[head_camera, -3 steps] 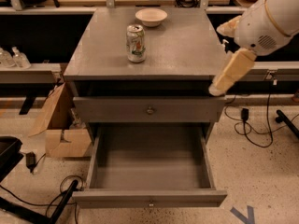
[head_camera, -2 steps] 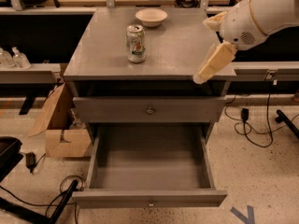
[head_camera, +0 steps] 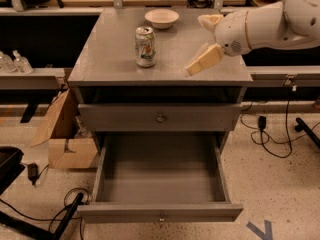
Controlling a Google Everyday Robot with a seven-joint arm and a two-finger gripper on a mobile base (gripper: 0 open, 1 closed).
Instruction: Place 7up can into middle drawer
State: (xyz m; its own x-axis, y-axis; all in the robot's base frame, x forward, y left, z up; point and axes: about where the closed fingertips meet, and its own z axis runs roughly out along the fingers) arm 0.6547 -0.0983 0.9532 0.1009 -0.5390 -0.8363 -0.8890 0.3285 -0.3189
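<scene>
The 7up can (head_camera: 145, 46) stands upright on the grey cabinet top (head_camera: 110, 59), left of centre. The middle drawer (head_camera: 160, 184) is pulled out wide below, a deep grey tray with nothing inside and a small knob on its front panel (head_camera: 161, 217). My gripper (head_camera: 202, 61) hangs over the right part of the cabinet top, its cream fingers pointing down and left. It is to the right of the can and apart from it, holding nothing that I can see.
A white bowl (head_camera: 161, 18) sits at the back of the cabinet top. A closed grey drawer front with a knob (head_camera: 160, 118) is above the open drawer. A cardboard box (head_camera: 65, 139) stands at the left of the cabinet. Cables lie on the floor at both sides.
My gripper has moved left and back, from the cabinet's right edge to over the cabinet top, closer to the can. The can and drawer have not moved.
</scene>
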